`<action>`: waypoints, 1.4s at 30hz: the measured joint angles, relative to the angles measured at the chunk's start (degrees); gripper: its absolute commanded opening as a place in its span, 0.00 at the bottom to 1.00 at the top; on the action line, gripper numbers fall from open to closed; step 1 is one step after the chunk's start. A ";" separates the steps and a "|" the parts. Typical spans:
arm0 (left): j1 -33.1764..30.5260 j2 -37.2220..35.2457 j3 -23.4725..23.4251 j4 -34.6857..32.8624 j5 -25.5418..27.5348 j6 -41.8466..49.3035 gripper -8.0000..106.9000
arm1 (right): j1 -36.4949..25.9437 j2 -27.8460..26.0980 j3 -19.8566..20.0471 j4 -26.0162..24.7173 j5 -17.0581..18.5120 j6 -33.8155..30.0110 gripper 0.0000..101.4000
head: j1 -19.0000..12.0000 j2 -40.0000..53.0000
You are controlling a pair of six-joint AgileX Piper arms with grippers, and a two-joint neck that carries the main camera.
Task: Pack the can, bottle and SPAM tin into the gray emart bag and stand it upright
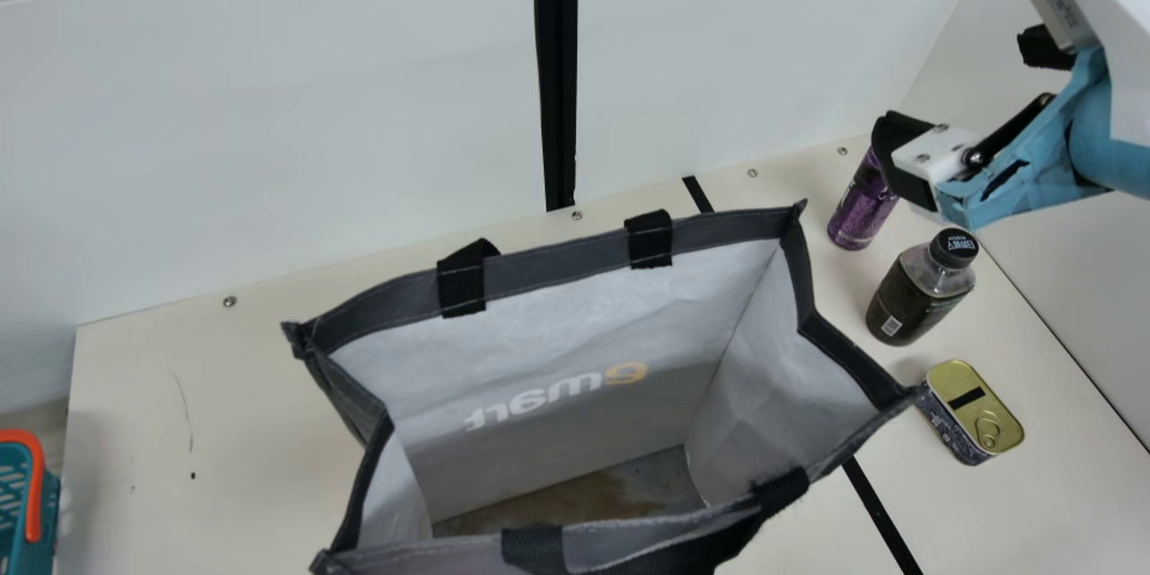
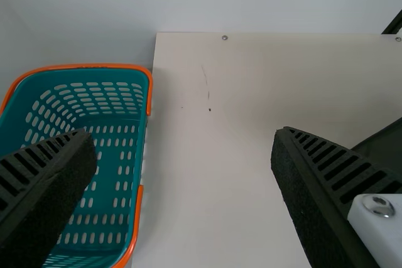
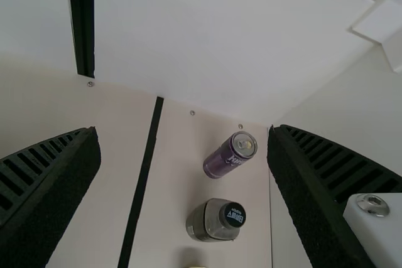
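Across the middle and lower part of the main view, the gray emart bag [image 1: 557,269] stands upright on the cream table [image 1: 135,413], its mouth wide open and its pale lining facing the camera. Black handle straps [image 1: 650,239] are fixed to its dark rim. To the right of the bag, the purple can [image 1: 862,211], the dark bottle [image 1: 912,296] and the SPAM tin [image 1: 975,409] form a loose row down the table, all outside the bag. Both can and bottle are upright, with the can farther up the frame. Near the bag's right corner, the tin lies with its gold pull-ring lid up; whether it touches the bag, I cannot tell.

At upper right, my right gripper [image 1: 957,94] hangs in the air, fingers spread wide and holding nothing; one of them covers the can's top in the main view. My left gripper [image 2: 184,145] also has its fingers wide apart, with nothing between them. At the frame's lower left edge sits a teal basket [image 1: 47,512] with orange handles.
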 measured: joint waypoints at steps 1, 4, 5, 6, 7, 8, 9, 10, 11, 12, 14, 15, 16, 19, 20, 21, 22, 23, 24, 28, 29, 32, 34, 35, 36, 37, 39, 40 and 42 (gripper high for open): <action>0.00 0.00 0.00 0.00 0.00 0.00 0.85 | -0.33 -0.11 0.58 -0.14 -0.08 0.00 0.94 | 0.00 0.09; 0.00 0.00 0.00 0.00 0.00 0.00 0.85 | -0.88 -0.30 2.19 -0.34 -0.12 0.19 0.94 | 0.00 0.09; 0.00 0.00 0.00 0.00 0.00 0.00 0.85 | -0.92 -0.37 2.74 -0.64 -0.05 0.47 0.94 | 0.00 0.00; 0.00 0.00 0.00 0.00 0.00 0.00 0.85 | -0.99 -0.44 3.14 -0.81 -0.08 0.72 0.94 | 0.00 0.09; 0.00 0.00 0.00 0.00 0.00 0.00 0.85 | -1.24 -0.59 3.72 -0.86 -0.08 1.00 0.94 | 0.00 0.00; 0.00 0.00 0.00 0.00 0.00 0.00 0.85 | -1.35 -0.65 4.27 -1.08 -0.08 1.22 0.94 | 0.00 0.00; 0.00 0.00 0.00 0.00 0.00 0.00 0.85 | -1.34 -0.66 4.75 -1.35 -0.08 1.45 0.94 | 0.00 0.00; 0.00 0.00 0.00 0.00 0.00 0.00 0.85 | -1.57 -0.83 5.25 -1.49 -0.08 1.74 0.94 | 0.00 0.09; 0.00 0.00 0.00 0.00 0.00 0.00 0.85 | -1.64 -0.93 5.82 -1.70 -0.08 2.03 0.94 | 0.00 0.09; 0.00 0.00 0.00 0.00 0.00 0.00 0.85 | -1.64 -1.00 6.16 -1.76 0.01 2.34 0.94 | 0.00 0.00; 0.00 0.00 0.00 0.00 0.00 0.00 0.85 | -1.73 -1.29 7.01 -2.19 -0.02 2.87 0.94 | 0.09 0.00; 0.00 0.00 0.00 0.00 0.00 0.00 0.85 | -1.82 -1.36 7.27 -2.30 0.00 3.07 0.94 | 0.00 0.09; 0.00 0.00 0.00 0.00 0.00 0.00 0.85 | -1.94 -1.58 7.72 -2.47 -0.12 3.33 0.94 | 0.00 0.09; 0.00 0.00 0.00 0.00 0.00 0.00 0.85 | -2.04 -1.94 8.92 -3.18 -0.08 4.34 0.94 | 0.00 0.00; 0.00 0.00 0.00 0.00 0.00 0.00 0.85 | -2.04 -2.07 9.32 -3.29 -0.08 4.34 0.94 | 0.00 0.00; 0.00 0.00 0.00 0.00 0.00 0.00 0.85 | -2.04 -2.19 9.57 -3.55 -0.02 4.68 0.94 | 0.00 0.09; 0.00 0.00 0.00 0.00 0.00 0.00 0.85 | -2.04 -2.35 9.90 -3.83 -0.10 4.95 0.94 | 0.00 0.00; 0.00 0.00 0.00 0.00 0.00 0.00 0.85 | -2.04 -2.54 10.26 -4.16 -0.10 5.19 0.94 | 0.00 0.00; 0.00 0.00 0.00 0.00 0.00 0.00 0.85 | -2.10 -2.65 10.52 -4.44 0.00 5.30 0.94 | 0.00 0.09; 0.00 0.00 0.00 0.00 0.00 0.00 0.85 | -2.52 -3.08 11.18 -5.10 -0.01 5.59 0.94 | 0.00 0.00; 0.00 0.00 0.00 0.00 0.00 0.00 0.85 | -2.68 -3.25 11.46 -5.14 -0.09 5.59 0.94 | 0.00 0.00; 0.00 0.00 0.00 0.00 0.00 0.00 0.85 | -3.09 -3.63 11.57 -5.34 0.02 5.59 0.94 | 0.00 0.00; 0.00 0.00 0.00 0.00 0.00 0.00 0.85 | -3.13 -3.74 11.57 -5.34 0.02 5.59 0.94 | 0.00 0.00; 0.00 0.00 0.00 0.00 0.00 0.00 0.85 | -3.14 -3.74 11.57 -5.34 0.02 5.59 0.94 | 0.00 0.00; 0.00 0.00 0.00 0.00 0.00 0.00 0.85 | -3.14 -3.74 11.57 -5.34 0.02 5.59 0.94 | 0.00 0.00; 0.00 0.00 0.00 0.00 0.00 0.00 0.85 | -3.14 -3.74 11.57 -5.34 0.02 5.59 0.94 | 0.00 0.09; 0.00 0.00 0.00 0.00 0.00 0.00 0.85 | -3.14 -3.74 11.57 -5.34 0.02 5.59 0.94 | 0.00 0.09; 0.00 0.00 0.00 0.00 0.00 0.00 0.85 | -3.14 -3.74 11.57 -5.34 0.02 5.59 0.94 | 0.00 0.00; 0.00 0.00 0.00 0.00 0.00 0.00 0.85 | -3.14 -3.74 11.57 -5.34 0.02 5.59 0.94 | 0.00 0.09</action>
